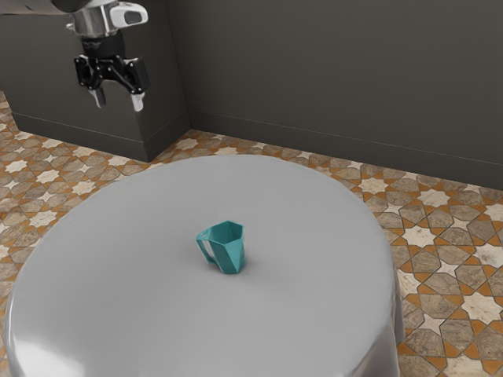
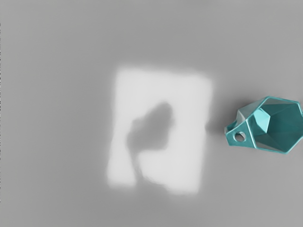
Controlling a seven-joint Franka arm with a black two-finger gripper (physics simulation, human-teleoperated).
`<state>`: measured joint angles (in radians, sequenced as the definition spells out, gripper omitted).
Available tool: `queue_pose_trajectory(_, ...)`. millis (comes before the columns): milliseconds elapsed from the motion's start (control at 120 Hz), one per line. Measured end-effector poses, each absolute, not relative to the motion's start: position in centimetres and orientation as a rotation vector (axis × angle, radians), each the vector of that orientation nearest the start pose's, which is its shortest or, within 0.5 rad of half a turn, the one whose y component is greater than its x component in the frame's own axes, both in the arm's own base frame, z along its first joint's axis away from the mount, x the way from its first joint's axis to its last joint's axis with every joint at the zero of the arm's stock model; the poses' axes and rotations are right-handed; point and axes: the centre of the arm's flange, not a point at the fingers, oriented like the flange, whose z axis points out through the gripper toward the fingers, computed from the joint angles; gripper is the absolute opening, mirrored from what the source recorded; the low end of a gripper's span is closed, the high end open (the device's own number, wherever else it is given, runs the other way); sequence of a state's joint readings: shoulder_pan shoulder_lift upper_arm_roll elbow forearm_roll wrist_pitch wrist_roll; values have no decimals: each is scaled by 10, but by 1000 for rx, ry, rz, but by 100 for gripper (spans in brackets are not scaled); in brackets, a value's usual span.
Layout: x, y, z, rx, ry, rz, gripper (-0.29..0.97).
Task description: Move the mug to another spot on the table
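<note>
Round table (image 1: 118,314) is holding the mug (image 1: 224,246) near its middle, and I am hanging the gripper (image 1: 118,98) high, fingers spread, getting ready to drop and grab.

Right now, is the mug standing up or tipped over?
Standing up. The teal mug sits on its base on the round grey table, open mouth facing up.

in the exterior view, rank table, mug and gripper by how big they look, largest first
1. table: by far the largest.
2. gripper and mug: these look much alike. The open gripper spreads slightly wider, but the two sit at different distances from the camera, so I won't rank them.
</note>
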<state>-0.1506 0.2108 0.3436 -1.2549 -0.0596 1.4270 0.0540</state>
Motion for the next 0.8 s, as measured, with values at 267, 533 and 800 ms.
queue_pose_trajectory(267,607,66,637,-3122,-127,-14,68)
queue_pose_trajectory(533,612,48,630,-3118,-62,-5,68)
queue_pose_trajectory(800,544,58,575,-3239,159,-39,68)
